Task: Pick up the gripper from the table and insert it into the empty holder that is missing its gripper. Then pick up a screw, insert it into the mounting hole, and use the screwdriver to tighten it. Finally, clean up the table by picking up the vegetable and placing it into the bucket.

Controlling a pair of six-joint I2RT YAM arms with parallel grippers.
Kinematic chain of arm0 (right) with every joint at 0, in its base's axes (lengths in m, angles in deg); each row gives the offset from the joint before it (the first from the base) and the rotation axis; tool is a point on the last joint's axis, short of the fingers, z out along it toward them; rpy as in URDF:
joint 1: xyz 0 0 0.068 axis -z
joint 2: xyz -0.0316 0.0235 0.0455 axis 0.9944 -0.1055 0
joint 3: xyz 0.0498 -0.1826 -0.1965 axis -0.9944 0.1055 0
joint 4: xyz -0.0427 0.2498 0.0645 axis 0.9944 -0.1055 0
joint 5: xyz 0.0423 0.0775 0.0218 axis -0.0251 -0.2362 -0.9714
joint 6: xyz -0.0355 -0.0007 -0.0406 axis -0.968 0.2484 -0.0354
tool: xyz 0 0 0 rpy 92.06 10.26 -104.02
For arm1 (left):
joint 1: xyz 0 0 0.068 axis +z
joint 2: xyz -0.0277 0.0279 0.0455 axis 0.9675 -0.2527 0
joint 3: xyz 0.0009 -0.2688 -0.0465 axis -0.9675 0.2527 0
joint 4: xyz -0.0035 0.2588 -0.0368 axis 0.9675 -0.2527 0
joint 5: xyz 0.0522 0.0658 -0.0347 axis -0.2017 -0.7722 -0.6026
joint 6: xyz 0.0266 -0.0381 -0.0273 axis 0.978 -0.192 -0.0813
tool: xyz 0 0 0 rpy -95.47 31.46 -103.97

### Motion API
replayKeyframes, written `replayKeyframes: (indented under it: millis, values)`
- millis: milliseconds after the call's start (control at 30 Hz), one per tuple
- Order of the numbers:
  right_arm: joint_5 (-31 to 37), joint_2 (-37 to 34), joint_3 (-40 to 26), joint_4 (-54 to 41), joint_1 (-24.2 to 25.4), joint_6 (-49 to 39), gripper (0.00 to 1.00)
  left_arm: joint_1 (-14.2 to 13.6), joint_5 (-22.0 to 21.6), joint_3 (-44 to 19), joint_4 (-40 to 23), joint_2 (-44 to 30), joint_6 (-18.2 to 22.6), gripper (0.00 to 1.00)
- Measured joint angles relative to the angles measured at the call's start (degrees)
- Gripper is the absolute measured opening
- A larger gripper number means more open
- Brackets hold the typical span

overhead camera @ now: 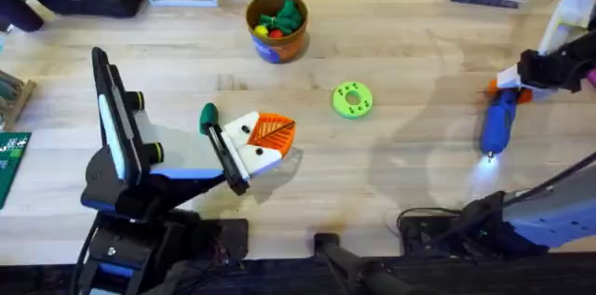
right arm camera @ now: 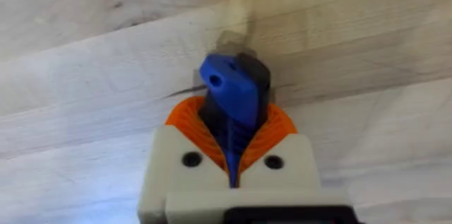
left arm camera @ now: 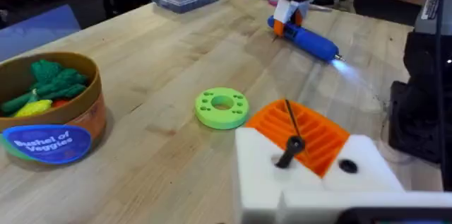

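Overhead shows the right hand (overhead camera: 514, 86) clamped on the screwdriver (overhead camera: 497, 124), left hand (overhead camera: 265, 144) narrow, empty; tightening is still to be done; next, carry it to the left hand's screw.

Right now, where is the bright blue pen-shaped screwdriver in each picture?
Overhead: the bright blue pen-shaped screwdriver lies at the right side, held by the right hand.
Left wrist: far across the table, upper right of the picture.
Right wrist: its blue butt end sits between the hand's orange pads.
Shared landmark: the flat lime-green disc, in the overhead and left wrist views.
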Motion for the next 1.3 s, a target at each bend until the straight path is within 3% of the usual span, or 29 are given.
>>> replayKeyframes:
  millis: [333, 833, 1067, 1300]
  values:
    - [0.0, 14.68, 0.05, -1.53, -0.05, 0.68, 0.028, 0.0, 0.0, 0.0, 0.0, 0.0, 0.0, 0.004]
    - [-3.21, 44.81, 1.19, 1.57, -0.05, 4.57, 0.028, 0.0, 0.0, 0.0, 0.0, 0.0, -0.02, 0.004]
    - [-10.91, 57.48, 13.26, 8.45, -0.79, 6.54, 0.028, 0.0, 0.0, 0.0, 0.0, 0.0, -0.04, 0.004]
    - [-21.06, 71.7, 29.71, 21.39, -6.01, 13.73, 0.028, 0.0, 0.02, 0.0, 0.0, 0.0, -0.2, 0.004]
